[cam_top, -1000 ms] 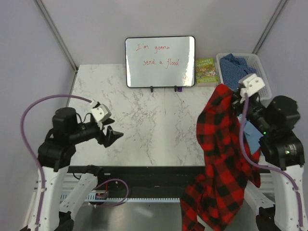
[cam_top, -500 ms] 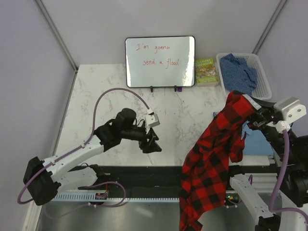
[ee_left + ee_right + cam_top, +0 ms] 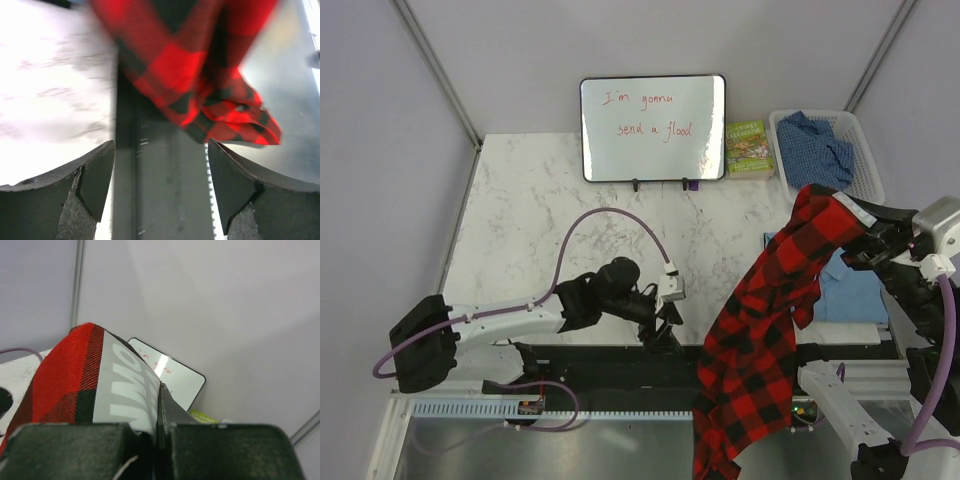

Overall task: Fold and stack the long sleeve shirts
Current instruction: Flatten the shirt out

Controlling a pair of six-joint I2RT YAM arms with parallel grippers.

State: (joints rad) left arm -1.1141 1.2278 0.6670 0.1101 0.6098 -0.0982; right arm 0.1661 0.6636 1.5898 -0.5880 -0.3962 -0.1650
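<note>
I see right gripper (image 3: 156,432) pinching the red-and-black checked flannel shirt (image 3: 770,330), its hem cut off; left gripper (image 3: 160,155) spread beside it.

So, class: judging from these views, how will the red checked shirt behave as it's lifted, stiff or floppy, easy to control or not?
Likely floppy: the red checked shirt hangs in folds from the right pincer, trailing below the table edge. Probably awkward, and apt to swing, from one grip point, since its bulk dangles free.
</note>
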